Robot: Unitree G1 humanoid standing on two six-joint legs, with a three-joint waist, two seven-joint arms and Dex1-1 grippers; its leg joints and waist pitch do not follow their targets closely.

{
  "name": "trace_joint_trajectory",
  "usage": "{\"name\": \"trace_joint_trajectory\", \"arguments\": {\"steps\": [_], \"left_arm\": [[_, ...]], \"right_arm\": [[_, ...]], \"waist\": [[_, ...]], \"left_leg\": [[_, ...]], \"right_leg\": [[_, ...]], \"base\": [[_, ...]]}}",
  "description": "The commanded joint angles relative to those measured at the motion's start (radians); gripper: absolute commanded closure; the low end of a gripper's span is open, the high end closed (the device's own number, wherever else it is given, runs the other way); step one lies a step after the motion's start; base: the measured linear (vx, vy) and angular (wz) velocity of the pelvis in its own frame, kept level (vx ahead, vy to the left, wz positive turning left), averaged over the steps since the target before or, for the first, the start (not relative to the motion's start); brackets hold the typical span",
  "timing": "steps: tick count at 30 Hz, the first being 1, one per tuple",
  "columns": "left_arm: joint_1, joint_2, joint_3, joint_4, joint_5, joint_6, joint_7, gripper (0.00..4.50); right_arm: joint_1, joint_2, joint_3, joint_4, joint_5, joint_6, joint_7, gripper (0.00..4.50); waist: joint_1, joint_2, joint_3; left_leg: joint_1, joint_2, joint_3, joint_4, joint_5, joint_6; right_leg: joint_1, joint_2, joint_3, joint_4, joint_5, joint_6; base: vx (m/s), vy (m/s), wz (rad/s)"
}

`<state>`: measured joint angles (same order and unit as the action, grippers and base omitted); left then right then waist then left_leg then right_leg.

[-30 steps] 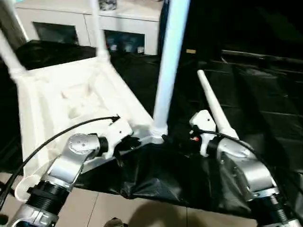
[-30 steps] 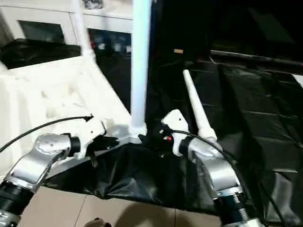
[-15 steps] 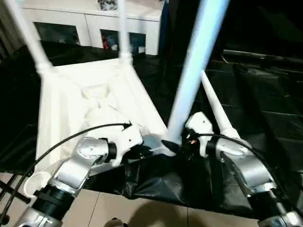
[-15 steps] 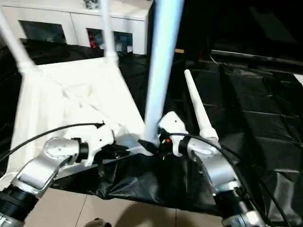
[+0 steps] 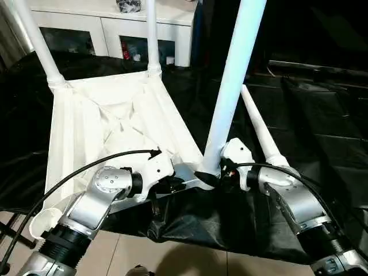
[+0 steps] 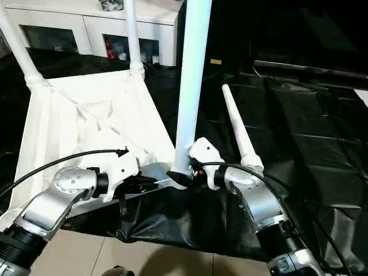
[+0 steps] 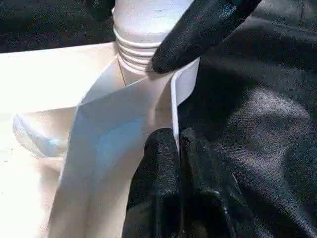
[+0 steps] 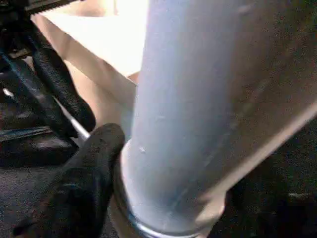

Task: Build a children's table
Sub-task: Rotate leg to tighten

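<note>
The children's table lies upside down, its white X-ribbed top point(image 5: 75, 144) on black sheeting. Two legs stand in the far corner sockets, one on the left point(image 5: 37, 40) and one on the right point(image 5: 151, 34). A third leg point(image 5: 230, 92) rises from the near right corner. A fourth leg point(image 5: 259, 129) lies loose on the sheeting to the right. My left gripper point(image 7: 179, 136) is shut on the top's thin rim just beside that near corner. My right gripper point(image 5: 215, 175) is shut on the near leg's base, one finger point(image 8: 94, 168) lying against its collar.
A white cabinet with glass doors point(image 5: 109, 29) stands behind the table. Black sheeting point(image 5: 310, 126) covers the floor to the right and hangs crumpled below the near corner. Pale floor tiles point(image 5: 172, 259) show at the front. A black cable point(image 5: 75, 169) loops over my left forearm.
The table has shifted to the right and steadied. My right gripper's fingers have drawn in around the near leg's base. The left gripper keeps its hold on the rim.
</note>
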<state>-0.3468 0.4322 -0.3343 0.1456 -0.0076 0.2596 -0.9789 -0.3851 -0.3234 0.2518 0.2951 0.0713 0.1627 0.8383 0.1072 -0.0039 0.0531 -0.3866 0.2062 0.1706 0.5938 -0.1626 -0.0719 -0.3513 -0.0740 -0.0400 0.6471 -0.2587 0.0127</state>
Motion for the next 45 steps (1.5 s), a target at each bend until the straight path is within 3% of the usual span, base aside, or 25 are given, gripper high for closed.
{"name": "trace_joint_trajectory", "arguments": {"steps": [1, 3, 6, 8, 12, 13, 16, 17, 19, 20, 22, 26, 29, 32, 33, 37, 41, 42, 44, 45], "left_arm": [[-0.008, 0.006, -0.012, -0.027, -0.006, -0.008, -0.019, 4.50], [-0.007, 0.007, -0.011, -0.027, -0.009, -0.004, -0.020, 4.50], [-0.030, -0.036, 0.026, 0.006, -0.007, 0.047, 0.063, 4.50], [-0.036, -0.046, 0.032, 0.014, -0.003, 0.052, 0.082, 4.50], [-0.105, -0.157, 0.065, 0.108, 0.047, 0.116, 0.286, 4.50], [-0.112, -0.168, 0.067, 0.116, 0.050, 0.122, 0.304, 4.50], [-0.154, -0.249, 0.073, 0.168, 0.056, 0.137, 0.394, 4.50], [-0.158, -0.254, 0.068, 0.172, 0.060, 0.133, 0.396, 4.50], [-0.173, -0.272, 0.036, 0.192, 0.085, 0.110, 0.401, 4.50], [-0.174, -0.275, 0.029, 0.195, 0.087, 0.103, 0.396, 4.50], [-0.175, -0.283, 0.033, 0.198, 0.077, 0.100, 0.389, 4.50], [-0.161, -0.247, 0.020, 0.178, 0.074, 0.063, 0.337, 4.50], [-0.141, -0.215, 0.019, 0.153, 0.058, 0.037, 0.281, 4.50], [-0.124, -0.184, 0.017, 0.130, 0.046, 0.011, 0.232, 4.50], [-0.114, -0.165, 0.024, 0.117, 0.028, -0.012, 0.198, 4.50], [-0.104, -0.133, 0.027, 0.100, 0.007, -0.007, 0.144, 4.50], [-0.089, -0.074, 0.010, 0.080, -0.005, -0.024, 0.048, 4.50], [-0.084, -0.062, 0.006, 0.076, -0.006, -0.028, 0.026, 4.50], [-0.081, -0.055, 0.004, 0.073, -0.007, -0.030, 0.013, 4.50], [-0.076, -0.045, 0.001, 0.069, -0.014, -0.035, -0.009, 4.50]], "right_arm": [[-0.028, 0.002, 0.002, 0.017, -0.006, -0.006, -0.002, 1.50], [-0.029, 0.007, 0.001, 0.022, -0.003, -0.006, -0.001, 1.67], [-0.029, 0.055, -0.028, 0.055, -0.008, -0.008, -0.091, 1.82], [-0.032, 0.066, -0.034, 0.068, -0.015, -0.009, -0.119, 1.84], [-0.069, 0.191, -0.099, 0.198, -0.049, 0.011, -0.409, 1.87], [-0.073, 0.205, -0.105, 0.210, -0.051, 0.013, -0.438, 1.87], [-0.116, 0.293, -0.120, 0.294, -0.075, 0.020, -0.603, 1.87], [-0.122, 0.302, -0.121, 0.302, -0.075, 0.019, -0.612, 1.87], [-0.152, 0.348, -0.128, 0.340, -0.067, 0.012, -0.650, 1.87], [-0.162, 0.360, -0.130, 0.350, -0.061, 0.005, -0.647, 1.31], [-0.182, 0.372, -0.139, 0.372, -0.061, -0.011, -0.644, 1.17], [-0.187, 0.354, -0.135, 0.365, -0.071, -0.022, -0.630, 0.74], [-0.180, 0.317, -0.128, 0.346, -0.077, -0.043, -0.586, 0.65], [-0.166, 0.273, -0.125, 0.308, -0.082, -0.062, -0.538, 0.30], [-0.151, 0.229, -0.123, 0.264, -0.073, -0.057, -0.470, 0.24], [-0.118, 0.156, -0.084, 0.181, -0.051, -0.045, -0.309, 0.05], [-0.065, 0.051, -0.004, 0.073, -0.001, -0.049, -0.054, 0.05], [-0.063, 0.039, 0.004, 0.066, 0.006, -0.053, -0.022, 0.05], [-0.063, 0.033, 0.008, 0.064, 0.009, -0.055, -0.006, 0.05], [-0.063, 0.025, 0.011, 0.059, 0.012, -0.057, 0.018, 0.05]], "waist": [[-0.007, -0.002, -0.061], [-0.008, -0.002, -0.060], [-0.013, 0.007, -0.058], [-0.017, 0.003, -0.058], [-0.028, 0.004, -0.060], [-0.025, 0.010, -0.060], [-0.023, 0.008, -0.069], [-0.022, 0.012, -0.070], [-0.023, 0.012, -0.072], [-0.021, 0.013, -0.072], [-0.021, 0.014, -0.071], [-0.021, 0.017, -0.068], [-0.022, 0.016, -0.069], [-0.019, 0.014, -0.071], [-0.016, 0.003, -0.071], [-0.012, 0.005, -0.071], [-0.013, 0.003, -0.067], [-0.016, 0.014, -0.066], [-0.014, 0.012, -0.067], [-0.014, 0.018, -0.067]], "left_leg": [[0.025, 0.024, -0.003, -0.075, -0.206, -0.005], [0.025, 0.024, -0.004, -0.076, -0.212, -0.005], [0.025, 0.024, -0.005, -0.078, -0.228, -0.015], [0.026, 0.022, -0.004, -0.079, -0.236, -0.025], [0.028, 0.021, -0.005, -0.080, -0.230, -0.045], [0.027, 0.020, -0.006, -0.079, -0.222, -0.046], [0.022, 0.017, -0.005, -0.072, -0.145, -0.030], [0.021, 0.016, -0.005, -0.070, -0.129, -0.025], [0.019, 0.015, -0.004, -0.067, -0.097, -0.015], [0.017, 0.015, -0.005, -0.066, -0.099, -0.011], [0.018, 0.017, -0.005, -0.068, -0.124, -0.011], [0.022, 0.020, -0.006, -0.075, -0.193, -0.029], [0.021, 0.021, -0.005, -0.074, -0.181, -0.032], [0.017, 0.020, -0.003, -0.070, -0.141, -0.019], [0.018, 0.020, -0.001, -0.068, -0.122, -0.006], [0.015, 0.021, 0.000, -0.065, -0.108, 0.020], [0.015, 0.023, -0.001, -0.068, -0.161, 0.031], [0.014, 0.023, -0.001, -0.069, -0.169, 0.025], [0.017, 0.023, -0.001, -0.069, -0.172, 0.019], [0.018, 0.023, -0.002, -0.069, -0.180, 0.016]], "right_leg": [[0.011, -0.057, 0.036, -0.085, -0.071, -0.192], [0.011, -0.057, 0.036, -0.086, -0.077, -0.193], [0.009, -0.056, 0.036, -0.085, -0.077, -0.200], [0.009, -0.056, 0.036, -0.087, -0.090, -0.206], [0.008, -0.058, 0.037, -0.088, -0.099, -0.208], [0.008, -0.059, 0.037, -0.086, -0.086, -0.205], [0.014, -0.054, 0.037, -0.078, 0.043, -0.200], [0.012, -0.055, 0.037, -0.074, 0.073, -0.203], [0.014, -0.052, 0.035, -0.070, 0.140, -0.205], [0.016, -0.052, 0.034, -0.069, 0.150, -0.201], [0.017, -0.053, 0.033, -0.070, 0.145, -0.194], [0.013, -0.055, 0.034, -0.080, 0.045, -0.189], [0.013, -0.056, 0.035, -0.078, 0.055, -0.188], [0.016, -0.055, 0.035, -0.073, 0.110, -0.192], [0.017, -0.054, 0.035, -0.070, 0.128, -0.194], [0.018, -0.051, 0.033, -0.068, 0.160, -0.188], [0.017, -0.056, 0.035, -0.077, 0.077, -0.192], [0.014, -0.054, 0.035, -0.079, 0.072, -0.193], [0.012, -0.054, 0.034, -0.076, 0.070, -0.209], [0.010, -0.054, 0.034, -0.076, 0.063, -0.217]], "base": [[0.000, 0.000, 0.00], [0.000, 0.000, 0.00], [0.000, 0.000, 0.00], [0.000, 0.000, 0.00], [0.000, 0.000, 0.00], [0.000, 0.000, 0.00], [0.000, 0.000, 0.00], [0.000, 0.000, 0.00], [0.000, 0.000, 0.00], [0.000, 0.000, 0.00], [0.000, 0.000, 0.00], [0.000, 0.000, 0.00], [0.000, 0.000, 0.00], [0.000, 0.000, 0.00], [0.000, 0.000, 0.00], [0.000, 0.000, 0.00], [0.000, 0.000, 0.00], [0.000, 0.000, 0.00], [0.000, 0.000, 0.00], [0.000, 0.000, 0.00]]}}
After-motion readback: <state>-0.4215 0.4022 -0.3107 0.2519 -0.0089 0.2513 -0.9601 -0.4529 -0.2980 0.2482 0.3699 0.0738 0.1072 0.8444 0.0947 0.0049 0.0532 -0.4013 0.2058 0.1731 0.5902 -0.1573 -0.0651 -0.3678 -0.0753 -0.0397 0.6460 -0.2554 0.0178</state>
